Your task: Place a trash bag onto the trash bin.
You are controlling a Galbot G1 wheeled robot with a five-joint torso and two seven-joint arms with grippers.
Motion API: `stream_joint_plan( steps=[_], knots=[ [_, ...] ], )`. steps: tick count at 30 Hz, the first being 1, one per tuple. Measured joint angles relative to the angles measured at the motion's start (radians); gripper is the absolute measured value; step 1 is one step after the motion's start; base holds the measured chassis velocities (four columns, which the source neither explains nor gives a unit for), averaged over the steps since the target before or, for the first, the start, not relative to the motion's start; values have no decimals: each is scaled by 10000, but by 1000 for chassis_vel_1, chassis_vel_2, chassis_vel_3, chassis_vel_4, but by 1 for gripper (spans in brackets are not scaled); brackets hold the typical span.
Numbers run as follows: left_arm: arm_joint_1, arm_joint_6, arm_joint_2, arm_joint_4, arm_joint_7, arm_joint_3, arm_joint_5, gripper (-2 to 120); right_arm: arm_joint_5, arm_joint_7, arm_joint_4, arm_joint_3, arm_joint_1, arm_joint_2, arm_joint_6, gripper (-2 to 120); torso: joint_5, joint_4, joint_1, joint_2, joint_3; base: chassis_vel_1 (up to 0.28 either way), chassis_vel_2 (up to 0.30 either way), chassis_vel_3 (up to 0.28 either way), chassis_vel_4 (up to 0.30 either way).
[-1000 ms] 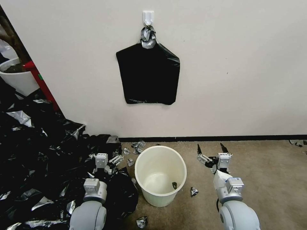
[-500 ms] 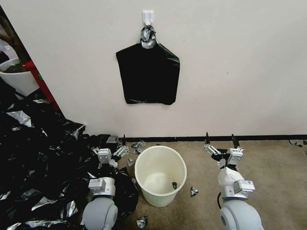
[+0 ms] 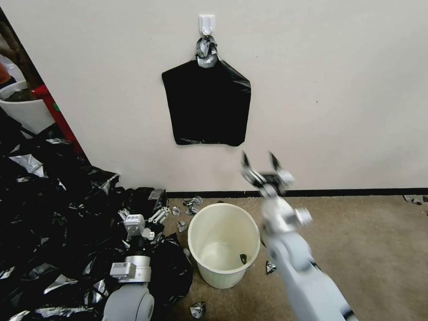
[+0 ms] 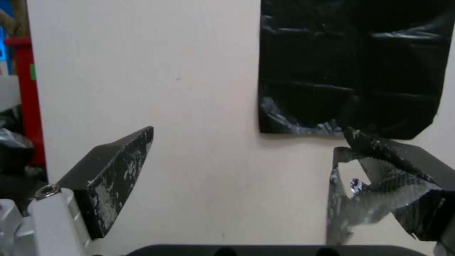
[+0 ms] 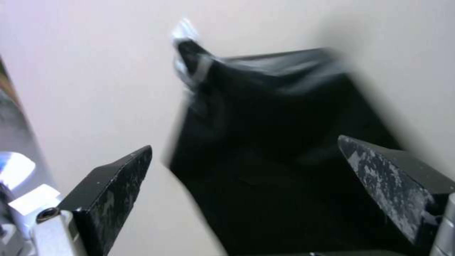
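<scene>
The trash bag [image 3: 206, 107] is flat, black and glossy, and hangs by its knotted grey top from a white wall hook [image 3: 206, 23]. Below it on the carpet stands the cream-white trash bin [image 3: 192, 232], upright with a small dark scrap inside. My right gripper [image 3: 259, 160] is raised above the bin's right rim, just under the bag's lower right corner, open and holding nothing. In the right wrist view the trash bag [image 5: 265, 117] lies ahead of the open right gripper [image 5: 245, 144]. My left gripper [image 3: 140, 214] stands open low to the left of the bin, over the black sheeting. The left gripper [image 4: 250, 131] faces the wall and the trash bag [image 4: 351, 71].
A big heap of black plastic sheeting [image 3: 53, 214] covers the floor on the left. Silver-black scraps [image 3: 270, 267] lie around the bin, and one scrap [image 4: 351, 199] clings to a left finger. A white tub [image 3: 24, 111] and a red post [image 3: 58, 116] stand far left. Bare carpet [image 3: 379, 249] spreads to the right.
My right arm has swung up and to the left, from low beside the bin to just under the hanging bag. The left gripper has risen slightly.
</scene>
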Motion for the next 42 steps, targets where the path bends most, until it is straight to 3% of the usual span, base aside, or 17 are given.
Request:
stream_joint_plan(
  steps=[4, 5, 9, 13, 25, 28, 38, 42],
  knots=[
    [125, 37, -23, -84, -1, -158, 206, 100, 2208, 166, -808, -729, 1822, 436, -275, 100, -1, 0, -1, 0, 0, 0, 0, 0, 0],
    [125, 37, -23, -84, -1, -158, 206, 100, 2208, 166, -808, -729, 1822, 436, -275, 100, -1, 0, -1, 0, 0, 0, 0, 0, 0],
    [188, 44, -142, -49, -8, -306, 406, 100, 4117, 948, -2508, -1061, 4178, 1219, -676, 100, 0, 0, 0, 0, 1, 0, 0, 0, 0],
    [207, 35, -222, 56, -35, -354, 520, 100, 4531, 1104, -3035, -1028, 5079, 1501, -779, 100, 0, 0, 1, 0, 0, 0, 0, 0, 0],
    [212, -24, -336, 213, -90, -510, 743, 100, 4578, 1021, -3512, -1116, 5765, 1580, -858, 96, 3, -3, 0, 0, 0, 0, 0, 0, 0],
    [221, -118, -397, 388, -260, -534, 933, 100, 4522, 958, -3757, -1114, 6014, 1711, -916, 76, 3, -2, 0, 0, -1, 0, 0, 0, 0],
    [298, -163, -505, 392, -312, -561, 1050, 100, 4246, 700, -4152, -1054, 6149, 1900, -924, 44, 3, -2, 0, 0, -1, 0, 0, 0, 0],
    [349, -213, -567, 398, -318, -545, 1124, 100, 4121, 536, -4200, -994, 6129, 1928, -845, 25, 3, -2, 0, 0, -1, 0, 0, 0, 0]
  ],
)
